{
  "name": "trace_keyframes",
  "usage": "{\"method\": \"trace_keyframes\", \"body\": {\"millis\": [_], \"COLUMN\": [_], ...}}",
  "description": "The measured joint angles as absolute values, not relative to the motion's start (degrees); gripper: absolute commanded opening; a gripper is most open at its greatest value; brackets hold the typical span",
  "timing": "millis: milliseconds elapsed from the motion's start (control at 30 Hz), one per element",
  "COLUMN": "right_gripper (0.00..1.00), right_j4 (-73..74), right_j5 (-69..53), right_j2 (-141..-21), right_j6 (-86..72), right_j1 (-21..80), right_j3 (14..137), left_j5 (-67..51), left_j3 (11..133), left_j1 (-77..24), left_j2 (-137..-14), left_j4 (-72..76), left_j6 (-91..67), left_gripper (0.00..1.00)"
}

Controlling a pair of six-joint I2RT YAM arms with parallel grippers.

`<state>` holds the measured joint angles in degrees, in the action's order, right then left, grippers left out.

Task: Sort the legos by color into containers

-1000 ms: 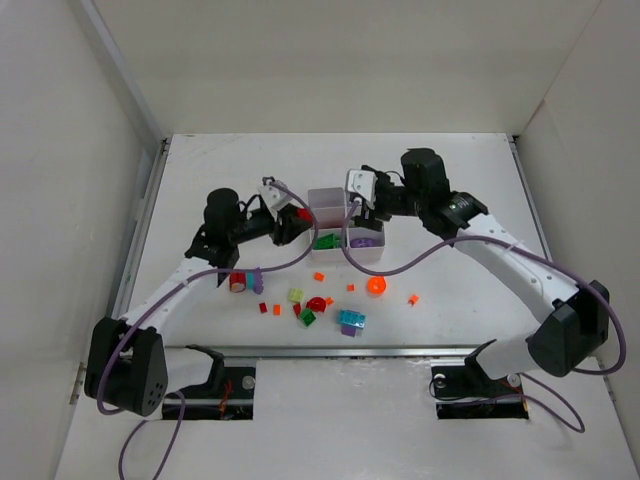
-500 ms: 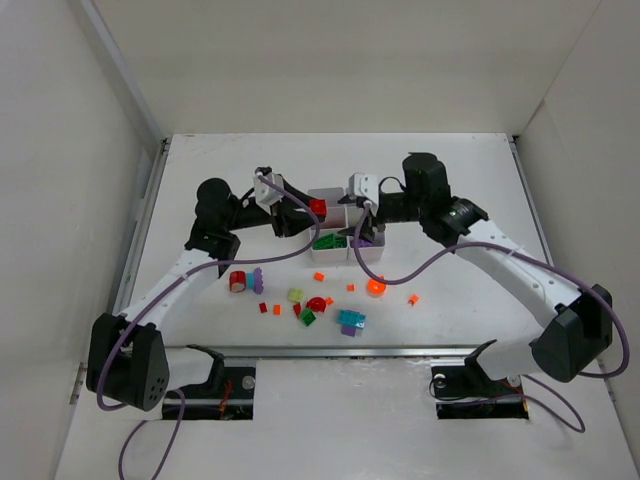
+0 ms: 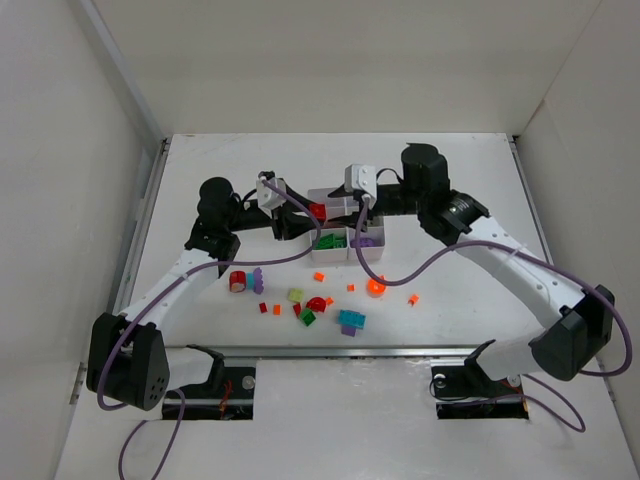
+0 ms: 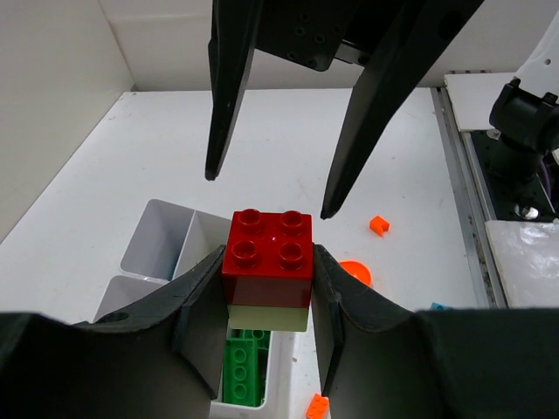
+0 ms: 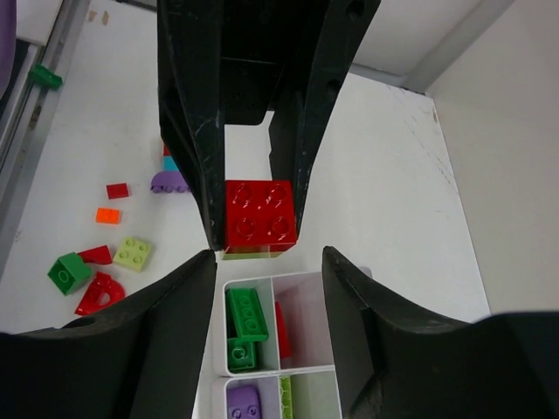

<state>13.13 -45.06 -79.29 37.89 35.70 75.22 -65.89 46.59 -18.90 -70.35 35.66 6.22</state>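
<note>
Above the white six-compartment plastic tray [image 4: 162,234], the left gripper [image 4: 266,292] clamps a red square plastic brick [image 4: 269,249] stacked on a pale yellow-green brick [image 4: 266,319]. The right gripper [image 4: 266,196], its jaws apart, should probably straddle only the red one squarely before pinching.

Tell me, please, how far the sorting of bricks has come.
Done: green bricks and a purple brick lie in separate compartments of the tray. In hand: the left end effector grips a red brick stuck on a pale yellow-green one above the tray; the right end effector is open close to it. Left: many loose pieces on the table.
</note>
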Motion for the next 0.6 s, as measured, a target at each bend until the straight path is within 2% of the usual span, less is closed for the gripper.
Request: {"method": "trace_keyframes", "body": {"millis": [233, 300, 433, 467, 567, 600], "right_gripper": [0.57, 0.54, 0.45, 0.38, 0.29, 0.23], "right_j4": [12.8, 12.8, 12.9, 13.0, 13.1, 13.0], "right_j5": [-45.6, -45.9, -46.6, -47.0, -47.6, -47.7], "right_j2": [-82.1, -82.9, -83.4, -83.5, -83.9, -84.1], "right_j6": [37.6, 37.6, 37.3, 37.2, 37.0, 37.0], "right_j1": [36.4, 36.5, 36.5, 36.5, 36.5, 36.5], "right_j3": [77.3, 77.8, 78.0, 78.0, 78.4, 78.4], "left_j5": [-66.0, -66.0, -65.8, -65.7, -65.6, -65.6], "left_j3": [46.6, 46.5, 46.5, 46.5, 46.5, 46.5], "left_j1": [-18.9, -18.8, -18.6, -18.6, -18.5, -18.5], "left_j2": [-70.3, -70.3, -70.3, -70.3, -70.3, -70.3], "left_j4": [35.6, 35.3, 34.9, 34.9, 34.8, 34.7], "left_j6": [6.8, 7.1, 7.3, 7.4, 7.5, 7.5], "left_gripper": [0.00, 0.00, 0.00, 0.00, 0.00, 0.00]}}
